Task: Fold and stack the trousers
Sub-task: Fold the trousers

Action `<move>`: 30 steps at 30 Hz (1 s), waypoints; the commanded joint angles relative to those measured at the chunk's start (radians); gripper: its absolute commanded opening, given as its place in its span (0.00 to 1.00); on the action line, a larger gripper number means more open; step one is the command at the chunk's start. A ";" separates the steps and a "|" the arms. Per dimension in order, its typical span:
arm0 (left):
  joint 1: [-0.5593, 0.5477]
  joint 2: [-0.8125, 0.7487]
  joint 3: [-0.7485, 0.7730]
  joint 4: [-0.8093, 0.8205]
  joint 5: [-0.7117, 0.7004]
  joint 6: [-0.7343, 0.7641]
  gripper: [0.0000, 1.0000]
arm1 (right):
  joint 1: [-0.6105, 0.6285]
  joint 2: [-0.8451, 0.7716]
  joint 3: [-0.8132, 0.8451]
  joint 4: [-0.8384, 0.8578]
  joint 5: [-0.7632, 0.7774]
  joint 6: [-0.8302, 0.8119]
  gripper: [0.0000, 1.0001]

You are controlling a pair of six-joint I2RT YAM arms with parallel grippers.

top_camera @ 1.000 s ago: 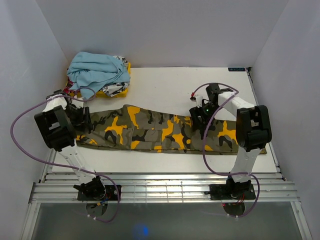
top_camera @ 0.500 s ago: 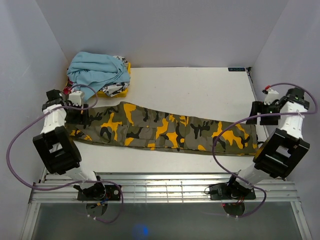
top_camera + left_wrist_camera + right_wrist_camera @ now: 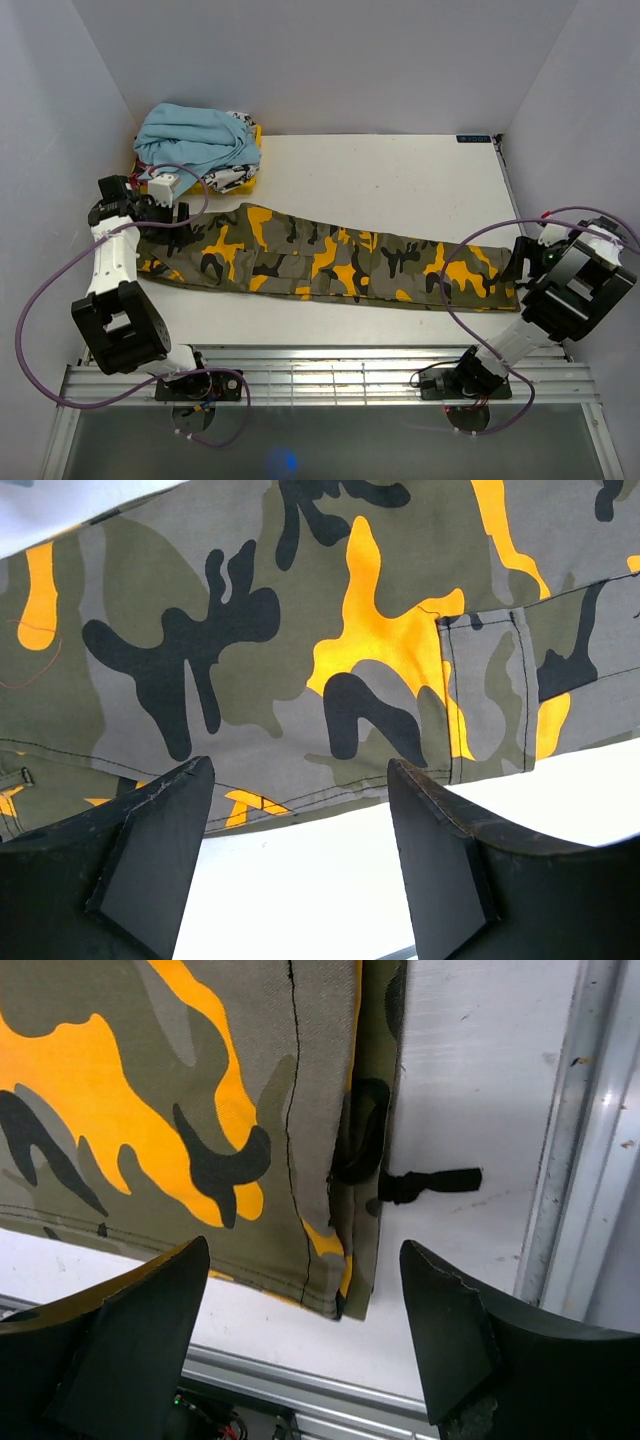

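The camouflage trousers (image 3: 320,258) lie flat and full length across the table, olive with orange and black blotches. My left gripper (image 3: 165,205) hovers over their left end, open and holding nothing. In the left wrist view its fingers (image 3: 160,830) stand wide apart over the trousers' (image 3: 300,630) hem edge and bare table. My right gripper (image 3: 520,263) is at the right end, also open and holding nothing. The right wrist view has that gripper (image 3: 305,1248) spread above the trousers' (image 3: 150,1090) corner, where a black cord (image 3: 430,1182) sticks out.
A light blue garment (image 3: 195,140) is heaped on a black and white printed garment (image 3: 232,178) in a yellow bin at the back left corner. Metal rails (image 3: 330,370) run along the table's near edge, and one rail (image 3: 580,1160) is close to the right gripper. White walls enclose three sides.
The right gripper swept from the right-hand part of the trousers out to the right end, stretching them to full length. Both grippers have opened wider and drawn off the cloth.
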State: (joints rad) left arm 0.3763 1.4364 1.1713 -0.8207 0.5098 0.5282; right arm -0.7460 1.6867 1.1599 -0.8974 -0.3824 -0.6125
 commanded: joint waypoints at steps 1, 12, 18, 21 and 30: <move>-0.004 -0.054 0.019 -0.018 0.035 -0.013 0.81 | -0.004 0.040 -0.037 0.101 -0.032 0.017 0.82; -0.004 -0.059 0.059 -0.020 0.050 -0.039 0.82 | 0.010 0.162 -0.071 0.124 -0.067 0.026 0.73; -0.005 -0.051 0.059 -0.011 0.050 -0.045 0.83 | 0.007 0.205 -0.009 0.005 -0.222 0.002 0.49; -0.004 -0.054 0.050 0.000 0.059 -0.056 0.83 | 0.005 0.183 0.009 -0.043 -0.253 -0.013 0.27; -0.004 -0.068 -0.025 0.014 0.041 -0.028 0.88 | -0.127 0.074 0.228 -0.297 -0.311 -0.150 0.08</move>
State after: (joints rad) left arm 0.3756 1.4181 1.1801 -0.8177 0.5415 0.4816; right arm -0.7685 1.8465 1.2640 -1.0805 -0.6376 -0.7010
